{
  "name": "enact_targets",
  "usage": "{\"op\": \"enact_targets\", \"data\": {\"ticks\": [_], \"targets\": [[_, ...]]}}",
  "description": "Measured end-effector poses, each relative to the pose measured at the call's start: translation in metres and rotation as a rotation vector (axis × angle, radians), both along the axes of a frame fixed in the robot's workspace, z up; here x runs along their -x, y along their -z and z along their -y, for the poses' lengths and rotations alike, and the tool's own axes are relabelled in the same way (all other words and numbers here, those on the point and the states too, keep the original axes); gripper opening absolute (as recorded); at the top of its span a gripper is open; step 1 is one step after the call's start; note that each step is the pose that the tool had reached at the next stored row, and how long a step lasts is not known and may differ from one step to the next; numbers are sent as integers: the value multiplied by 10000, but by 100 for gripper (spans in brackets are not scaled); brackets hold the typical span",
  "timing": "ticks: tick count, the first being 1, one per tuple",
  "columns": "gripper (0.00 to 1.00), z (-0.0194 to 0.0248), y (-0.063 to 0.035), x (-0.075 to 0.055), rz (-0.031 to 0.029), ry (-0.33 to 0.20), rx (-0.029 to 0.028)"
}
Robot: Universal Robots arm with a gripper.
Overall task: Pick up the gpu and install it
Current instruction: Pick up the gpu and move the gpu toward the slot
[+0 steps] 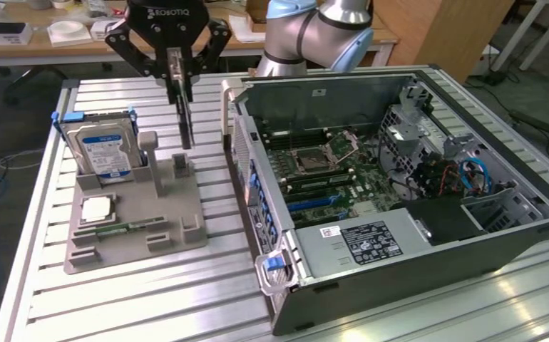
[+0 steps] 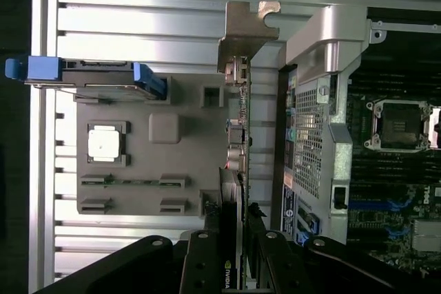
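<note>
Because the gpu [image 1: 185,117] is thin and flat, the pincer [image 1: 177,75] grips its upper edge with jaws part closed, so it hangs on edge straight below, just above the grey holder [image 1: 137,242]. A hard drive [image 1: 103,149] stands in the holder to one side of the pincer; the open case [image 1: 427,278] lies on the other side, board [image 1: 351,178] facing up to take the card.

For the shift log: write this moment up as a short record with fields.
gripper: fingers shut on the upper end of the gpu
gpu: upright, hanging above the grey fixture tray, between the hard drive and the computer case
hard drive: standing in a slot of the tray
computer case: side open, motherboard exposed
install: not yet done; gpu is outside the case
</note>
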State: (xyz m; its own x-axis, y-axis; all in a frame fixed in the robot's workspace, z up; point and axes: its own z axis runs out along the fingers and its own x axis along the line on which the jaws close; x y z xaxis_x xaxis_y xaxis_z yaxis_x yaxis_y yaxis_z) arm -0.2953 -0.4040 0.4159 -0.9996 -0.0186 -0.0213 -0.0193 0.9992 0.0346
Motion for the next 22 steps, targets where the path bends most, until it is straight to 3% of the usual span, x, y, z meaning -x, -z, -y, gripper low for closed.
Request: {"op": "enact_targets", "data": {"ticks": [22], "targets": [[26, 0, 0, -559, 1, 1, 0]]}}
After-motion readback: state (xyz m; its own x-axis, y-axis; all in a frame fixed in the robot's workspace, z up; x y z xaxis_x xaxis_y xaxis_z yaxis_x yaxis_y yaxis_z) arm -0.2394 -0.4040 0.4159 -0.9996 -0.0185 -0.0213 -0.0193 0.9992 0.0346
